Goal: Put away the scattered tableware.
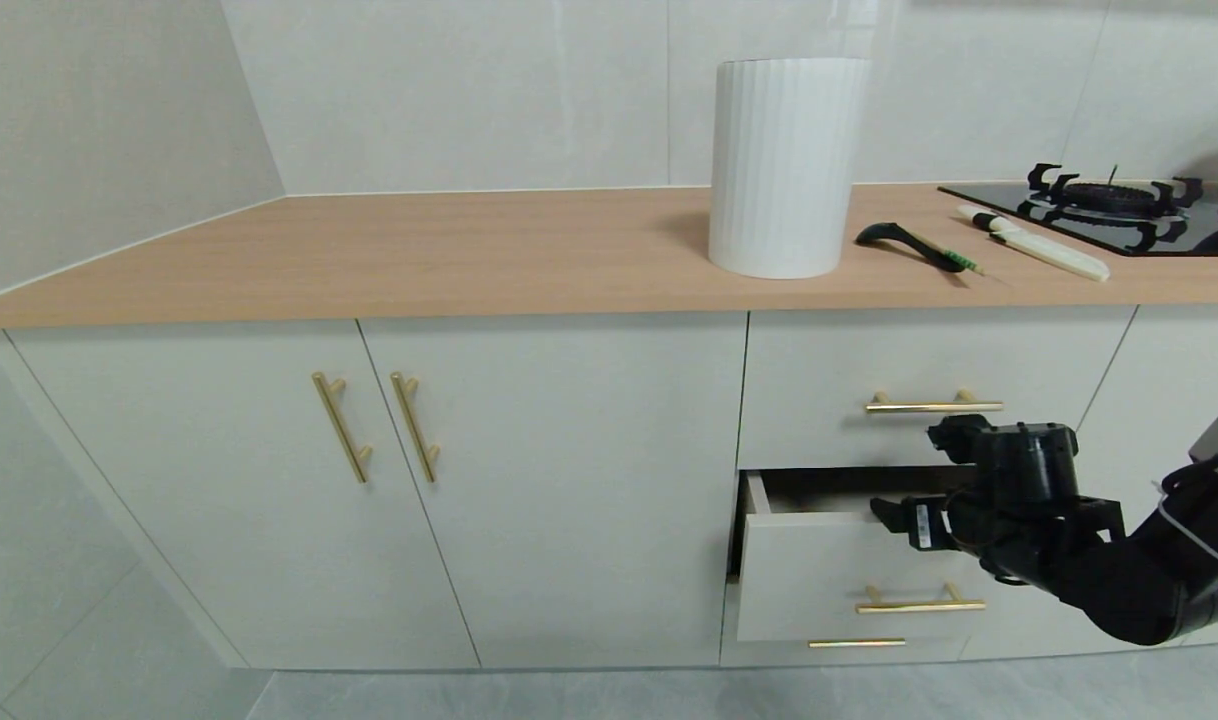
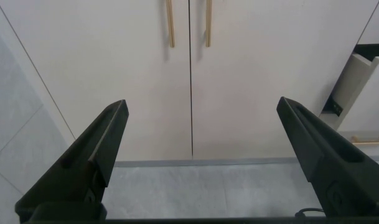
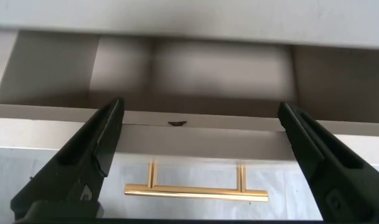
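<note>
The drawer [image 1: 819, 560] appears only partly open. The right gripper [image 3: 200, 109] sits at its front, jaws apart and empty; left gripper [image 2: 201, 102] likewise. Spoon [image 1: 914, 243] and knife [image 1: 1034, 243] lie on the surface [image 1: 469, 250] above the drawer. The next move is to pull the drawer further open.

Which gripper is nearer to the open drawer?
Right. The right gripper is at the front edge of the open drawer; the left gripper faces the cupboard doors, farther from it.
</note>
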`<state>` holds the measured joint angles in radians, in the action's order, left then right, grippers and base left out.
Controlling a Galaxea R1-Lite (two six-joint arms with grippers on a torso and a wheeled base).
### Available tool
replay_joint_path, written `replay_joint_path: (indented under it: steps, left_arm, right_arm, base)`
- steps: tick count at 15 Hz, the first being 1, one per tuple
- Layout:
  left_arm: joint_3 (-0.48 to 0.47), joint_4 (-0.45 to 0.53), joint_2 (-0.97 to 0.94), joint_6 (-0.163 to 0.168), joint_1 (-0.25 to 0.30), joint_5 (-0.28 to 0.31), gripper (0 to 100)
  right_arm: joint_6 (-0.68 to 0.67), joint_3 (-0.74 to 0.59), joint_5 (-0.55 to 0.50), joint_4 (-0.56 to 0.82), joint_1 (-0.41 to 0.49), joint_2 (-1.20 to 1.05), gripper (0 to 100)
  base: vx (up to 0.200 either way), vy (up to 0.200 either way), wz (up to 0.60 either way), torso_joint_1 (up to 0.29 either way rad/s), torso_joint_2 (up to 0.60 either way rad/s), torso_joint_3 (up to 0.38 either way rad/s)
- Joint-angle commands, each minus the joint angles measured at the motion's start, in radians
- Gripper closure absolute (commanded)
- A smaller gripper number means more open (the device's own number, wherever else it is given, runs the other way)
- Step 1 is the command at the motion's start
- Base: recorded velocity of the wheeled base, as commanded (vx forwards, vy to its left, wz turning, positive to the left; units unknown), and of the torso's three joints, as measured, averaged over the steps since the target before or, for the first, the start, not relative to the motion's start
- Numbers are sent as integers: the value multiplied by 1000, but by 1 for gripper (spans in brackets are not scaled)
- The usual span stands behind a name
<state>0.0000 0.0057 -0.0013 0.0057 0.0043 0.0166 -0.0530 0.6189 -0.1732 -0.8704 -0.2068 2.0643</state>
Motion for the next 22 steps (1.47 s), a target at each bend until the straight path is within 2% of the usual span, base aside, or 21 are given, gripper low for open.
replay_joint_path:
  steps: [1,10,16,22]
  left_arm:
    - [0,0,1,0,0,0,0]
    - [0,0,1,0,0,0,0]
    - [0,0,1,0,0,0,0]
    - [0,0,1,0,0,0,0]
  right_arm:
    - [1,-62,3,4,0,-41,0]
    - [-1,-298,4,2,-14,-214,0]
    - [-1,-453,4,5,-68,-325,0]
    - [-1,-555,6,4,-79,-355,0]
  base:
    - [0,0,0,0,0,0]
    - [0,0,0,0,0,0]
    - [0,0,0,0,0,0]
    - [0,0,0,0,0,0]
